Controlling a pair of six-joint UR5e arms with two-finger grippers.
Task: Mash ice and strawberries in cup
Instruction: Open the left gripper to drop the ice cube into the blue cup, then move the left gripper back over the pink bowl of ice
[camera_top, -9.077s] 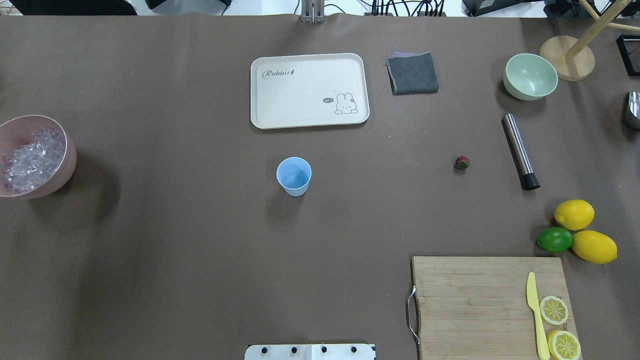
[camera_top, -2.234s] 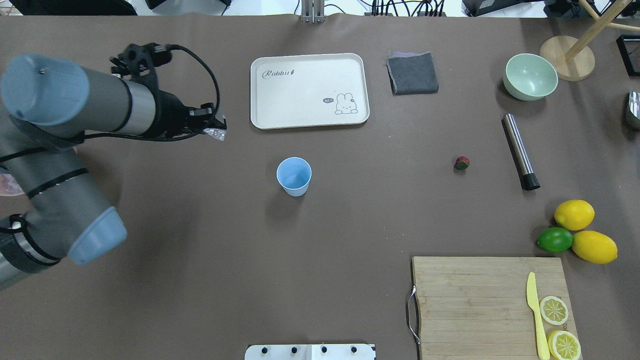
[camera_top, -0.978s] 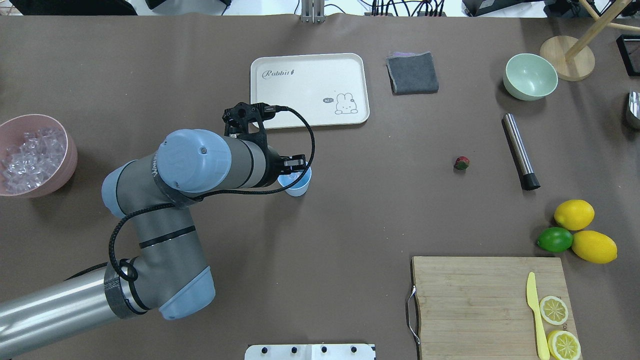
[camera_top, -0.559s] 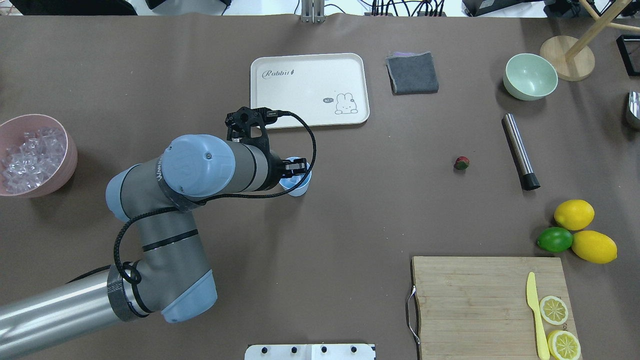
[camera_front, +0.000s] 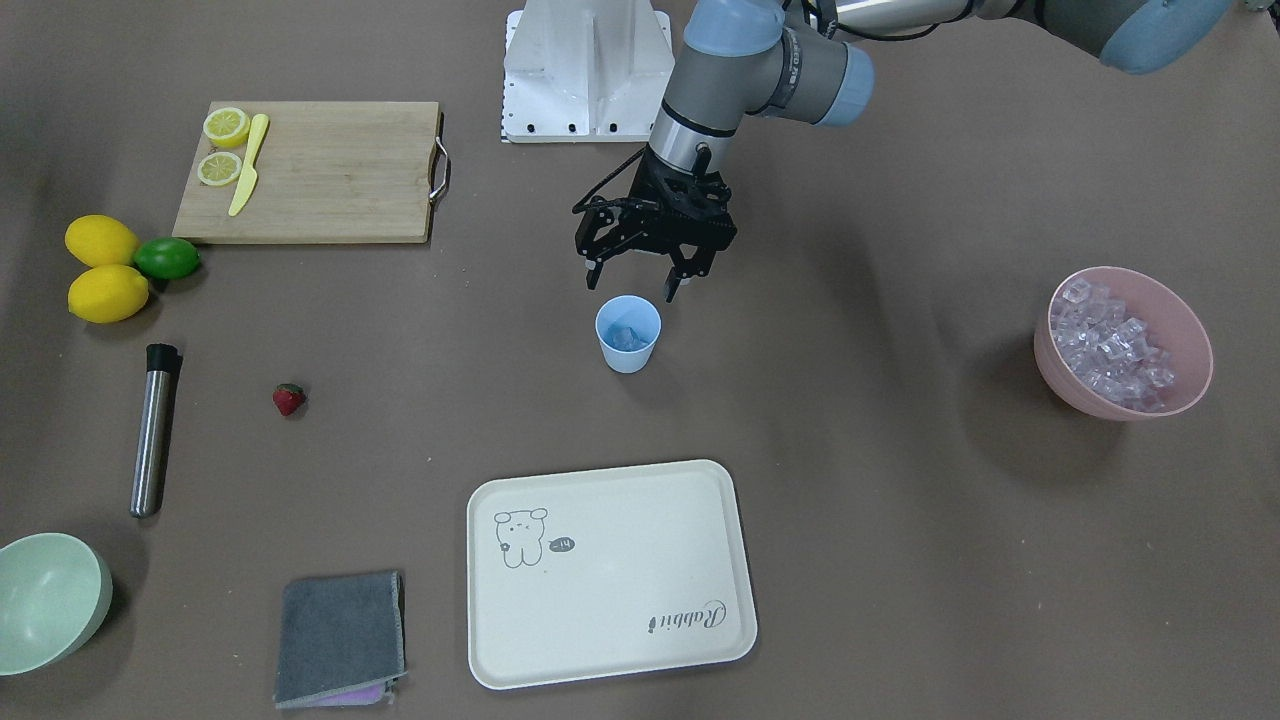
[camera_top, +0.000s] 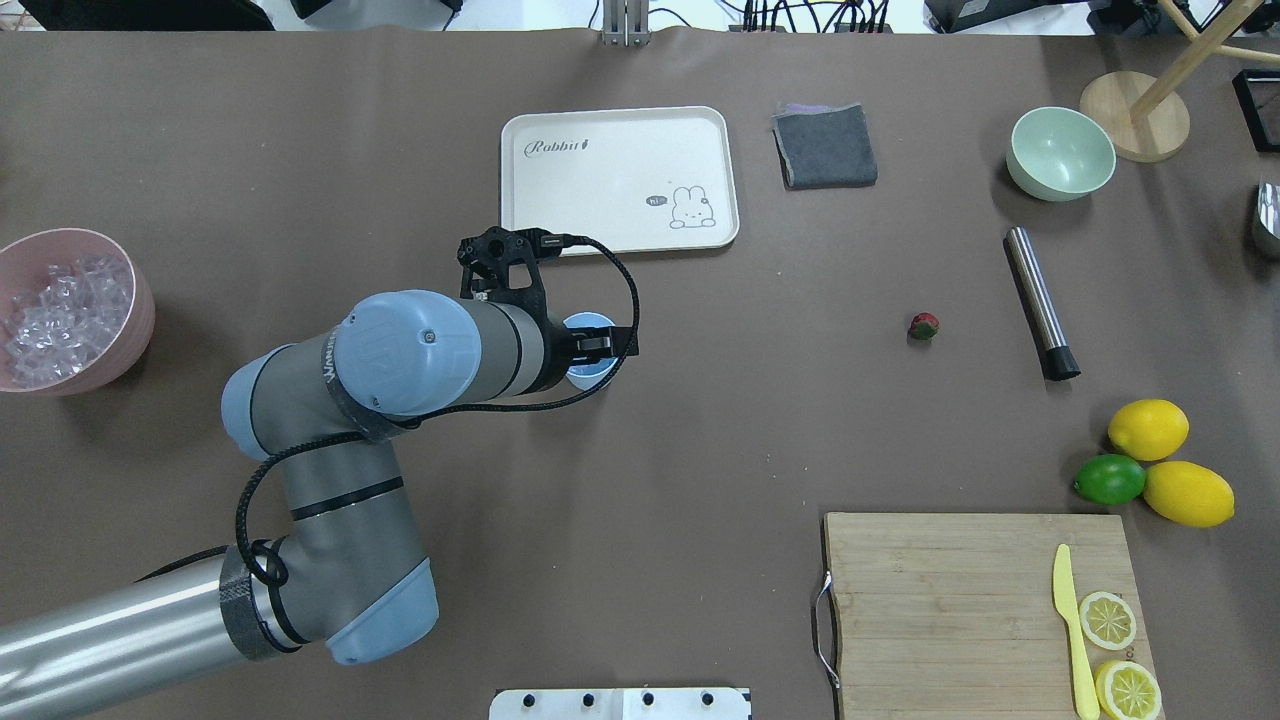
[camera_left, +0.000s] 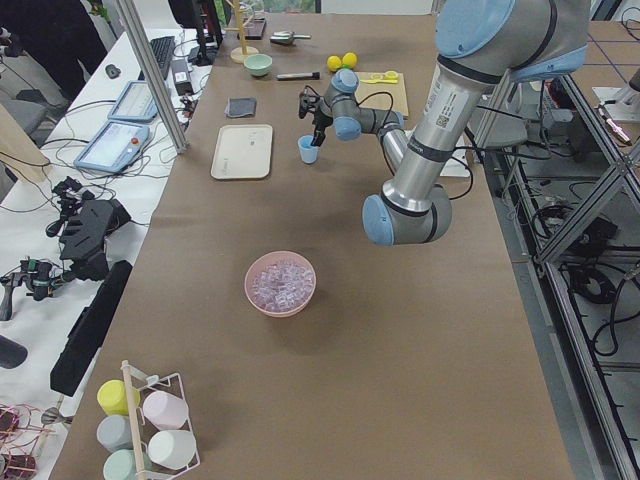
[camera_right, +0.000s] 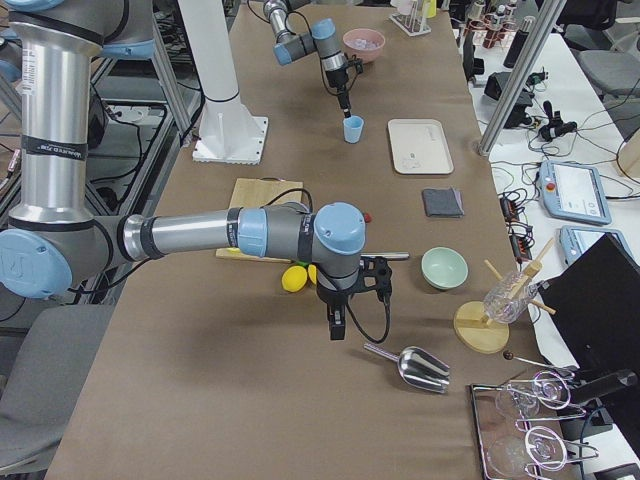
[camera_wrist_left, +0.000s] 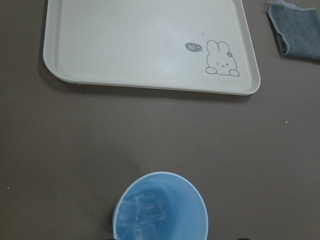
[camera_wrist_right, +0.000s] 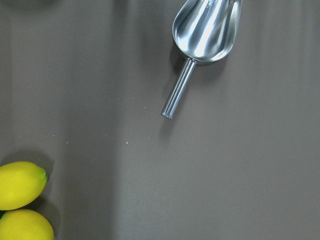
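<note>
In the front-facing view, the left gripper (camera_front: 630, 288) is held just above the cup (camera_front: 628, 360), its jaws spread wide with nothing between them. A few pieces of ice (camera_front: 628, 338) are seen inside the cup, and the strawberry (camera_front: 288, 399) lies well apart near a steel muddler (camera_front: 152, 430). In the overhead view, the cup is partly covered by the gripper. In the left wrist view, three cubes are counted in the cup. In the exterior right view, the right gripper (camera_right: 335, 322) is hung over the table near the lemons (camera_right: 294, 277); its jaws' state cannot be told.
</note>
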